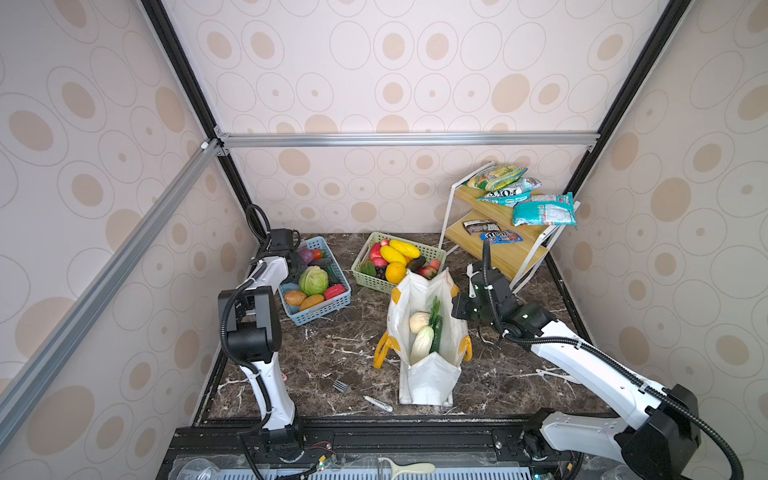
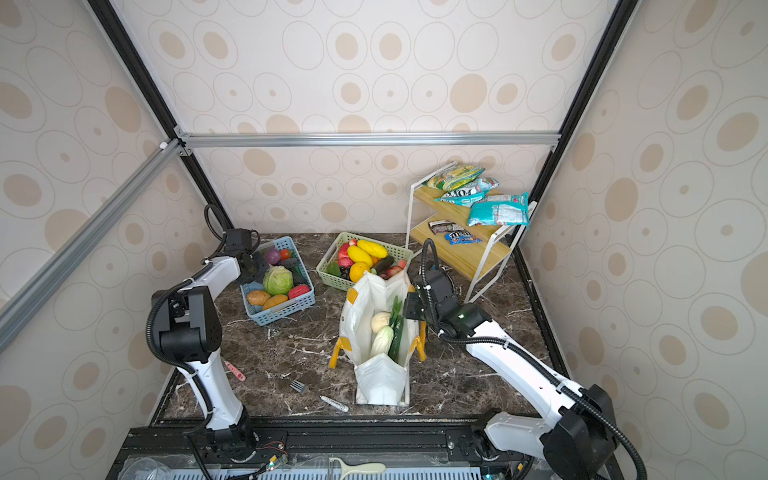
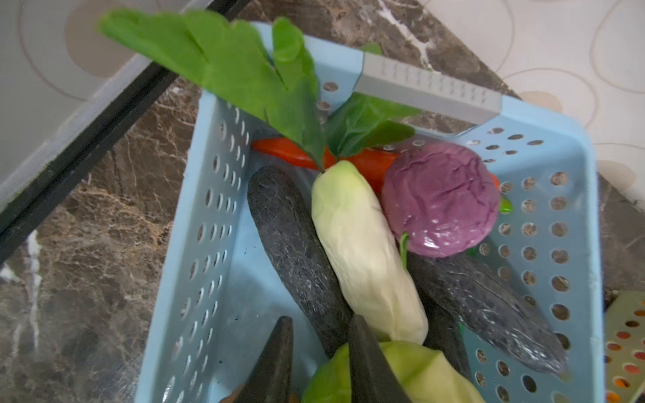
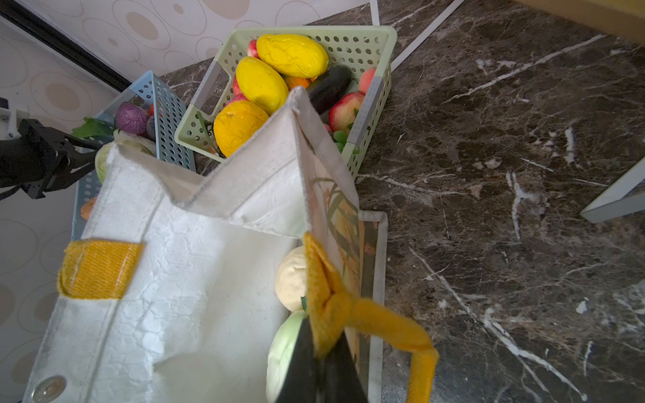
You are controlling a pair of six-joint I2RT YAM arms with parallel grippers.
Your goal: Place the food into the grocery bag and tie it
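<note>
**Right pincer clamps bag strap, left pincer over blue basket**

Right pincer (image 4: 319, 377) pressed together on the woven yellow-orange strap handle (image 4: 331, 307) at the rim of the grocery bag (image 1: 428, 374). That arm stretches low from lower right toward frame centre. Bag is stiff white canvas, standing open at lower centre of both top views on the dark marbled bench (image 1: 332, 345). Inside: beige knobbly ball (image 1: 419, 321), pale cabbage (image 1: 422, 351), dark cucumber (image 1: 436, 340). Left pincer (image 3: 321, 363) spread, tipped down into the perforated blue basket (image 3: 216, 195), left of centre, elbow folded high.
</note>
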